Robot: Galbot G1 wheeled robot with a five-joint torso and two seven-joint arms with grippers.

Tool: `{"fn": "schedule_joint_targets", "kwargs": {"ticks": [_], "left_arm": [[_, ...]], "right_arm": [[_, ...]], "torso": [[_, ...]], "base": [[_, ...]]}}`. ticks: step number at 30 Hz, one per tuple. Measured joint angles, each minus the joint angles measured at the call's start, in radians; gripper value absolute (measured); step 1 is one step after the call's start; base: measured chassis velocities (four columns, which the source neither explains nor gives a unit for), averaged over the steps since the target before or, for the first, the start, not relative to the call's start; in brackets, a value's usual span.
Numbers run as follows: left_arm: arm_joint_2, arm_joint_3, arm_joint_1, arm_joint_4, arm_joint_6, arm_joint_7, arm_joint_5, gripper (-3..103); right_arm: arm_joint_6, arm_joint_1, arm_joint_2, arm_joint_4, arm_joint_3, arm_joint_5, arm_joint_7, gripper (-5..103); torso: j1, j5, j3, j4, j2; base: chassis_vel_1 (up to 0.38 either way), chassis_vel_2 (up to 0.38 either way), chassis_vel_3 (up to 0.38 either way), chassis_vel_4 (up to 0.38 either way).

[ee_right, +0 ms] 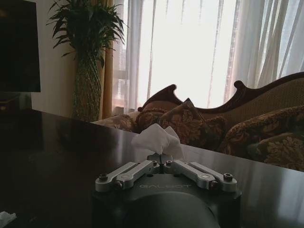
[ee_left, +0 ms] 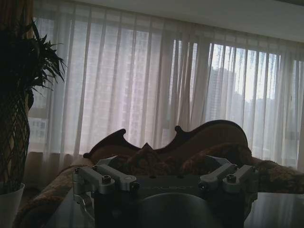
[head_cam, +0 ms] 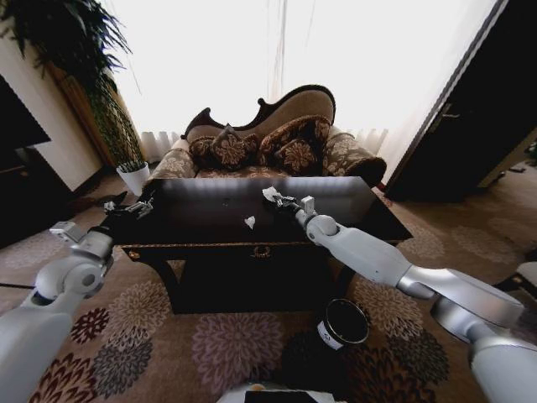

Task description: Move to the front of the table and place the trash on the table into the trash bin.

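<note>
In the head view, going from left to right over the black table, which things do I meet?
Left gripper at the table's left edge → small white paper wad lying on the top → right gripper, shut on another white paper wad.

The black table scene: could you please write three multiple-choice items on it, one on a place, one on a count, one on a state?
1. Where is the trash bin?
A. on the table
B. on the carpet in front of the table
C. on the sofa

2. How many white paper wads lie loose on the table top in the head view?
A. one
B. three
C. five

3. What is the right gripper doing?
A. hanging open over the bin
B. holding a white paper wad
C. resting on the carpet

Answers:
1 B, it stands on the patterned carpet by the table's front.
2 A, one loose wad.
3 B, its fingers pinch the held wad.
</note>
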Motion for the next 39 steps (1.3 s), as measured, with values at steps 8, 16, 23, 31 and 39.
{"fn": "schedule_joint_targets", "kwargs": {"ticks": [8,16,23,31,39], "left_arm": [[0.000,0.000,0.000,0.000,0.000,0.000,0.000,100],[0.000,0.000,0.000,0.000,0.000,0.000,0.000,100],[0.000,0.000,0.000,0.000,0.000,0.000,0.000,100],[0.000,0.000,0.000,0.000,0.000,0.000,0.000,100],[0.000,0.000,0.000,0.000,0.000,0.000,0.000,100]], "right_arm": [[-0.005,-0.107,-0.141,0.134,0.199,0.015,0.009,0],[-0.027,-0.443,-0.317,0.353,0.526,0.017,0.018,0],[0.005,-0.774,-0.410,0.487,0.827,0.002,-0.005,0],[0.021,-0.960,-0.395,0.560,1.021,-0.012,0.011,0],[0.066,-1.303,-0.286,0.613,1.320,-0.061,-0.023,0]], "torso": [[0.000,0.0000,0.000,0.0000,0.000],[0.000,0.0002,0.000,-0.0002,0.000],[0.000,0.0001,0.000,-0.0007,0.000],[0.000,-0.0004,0.000,0.0002,0.000],[0.000,0.0001,0.000,-0.0003,0.000]], "base": [[0.000,0.000,0.000,0.000],[0.000,0.000,0.000,0.000],[0.000,0.000,0.000,0.000],[0.000,0.000,0.000,0.000],[0.000,0.000,0.000,0.000]]}}
